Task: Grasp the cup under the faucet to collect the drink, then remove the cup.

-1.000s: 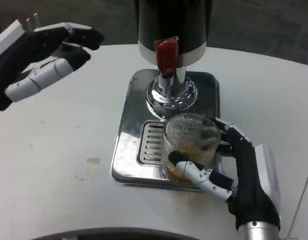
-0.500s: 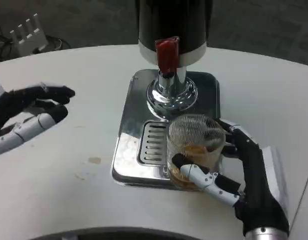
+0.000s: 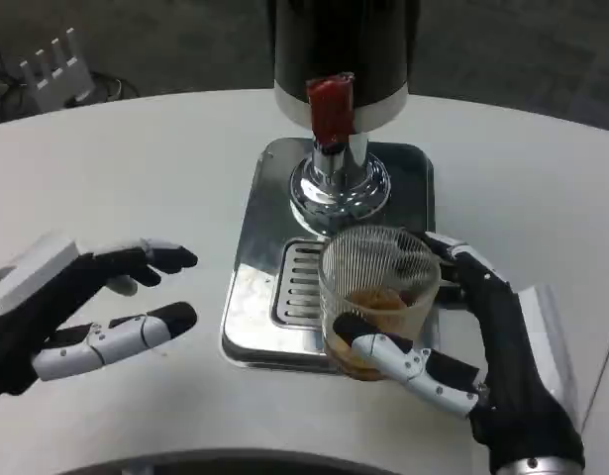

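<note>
Cup [image 3: 375, 302] sat on the tray [image 3: 259, 297] below the faucet [image 3: 331, 109], right hand [image 3: 462, 341] wrapped around it, some drink inside. Left hand [image 3: 81, 317] hovered spread. Yanking it could've slopped drink.

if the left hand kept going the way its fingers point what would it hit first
Either the steel drip tray or the held cup beyond it: the left hand points right toward the tray's near left edge, with bare table between. The hand's height above the table is unclear, so which it would hit first can't be told.

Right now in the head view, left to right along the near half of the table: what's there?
left hand → drip tray grate → ribbed clear cup with amber drink → right hand gripping the cup.
</note>
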Tool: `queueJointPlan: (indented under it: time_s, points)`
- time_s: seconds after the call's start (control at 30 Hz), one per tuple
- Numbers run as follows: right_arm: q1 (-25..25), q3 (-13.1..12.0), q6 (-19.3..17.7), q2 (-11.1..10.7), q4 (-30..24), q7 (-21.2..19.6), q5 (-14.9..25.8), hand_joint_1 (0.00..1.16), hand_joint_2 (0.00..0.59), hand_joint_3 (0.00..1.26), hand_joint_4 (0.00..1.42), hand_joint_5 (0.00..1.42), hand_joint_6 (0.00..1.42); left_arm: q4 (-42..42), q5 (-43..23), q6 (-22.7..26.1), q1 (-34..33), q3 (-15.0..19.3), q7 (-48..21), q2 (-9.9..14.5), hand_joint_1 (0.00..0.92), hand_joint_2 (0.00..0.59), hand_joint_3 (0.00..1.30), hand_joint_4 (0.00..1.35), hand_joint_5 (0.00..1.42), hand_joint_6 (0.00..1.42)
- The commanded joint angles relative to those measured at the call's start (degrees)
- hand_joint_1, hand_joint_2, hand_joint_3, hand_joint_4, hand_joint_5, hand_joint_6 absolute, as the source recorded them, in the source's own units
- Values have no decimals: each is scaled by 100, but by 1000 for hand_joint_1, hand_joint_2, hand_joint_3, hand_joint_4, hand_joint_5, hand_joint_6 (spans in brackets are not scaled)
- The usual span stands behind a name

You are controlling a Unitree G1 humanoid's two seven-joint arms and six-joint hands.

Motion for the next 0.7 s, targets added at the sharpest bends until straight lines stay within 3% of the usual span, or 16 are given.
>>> queueJointPlan:
  time_s: [0.03,0.4,0.7]
  points:
    - [115,10,-143,-117,-413,187,-28,778,216,698,732,859,380,-291,264,-1,273,-59,162,-38,0,146,252,145,215,297]
    - [298,19,-157,-232,-789,491,-8,780,216,706,742,871,398,-678,668,93,695,-257,206,-74,0,133,199,76,148,265]
    - [411,71,-68,-141,-1158,724,87,790,207,714,751,883,417,-721,916,87,866,-450,230,-114,0,132,188,70,135,232]
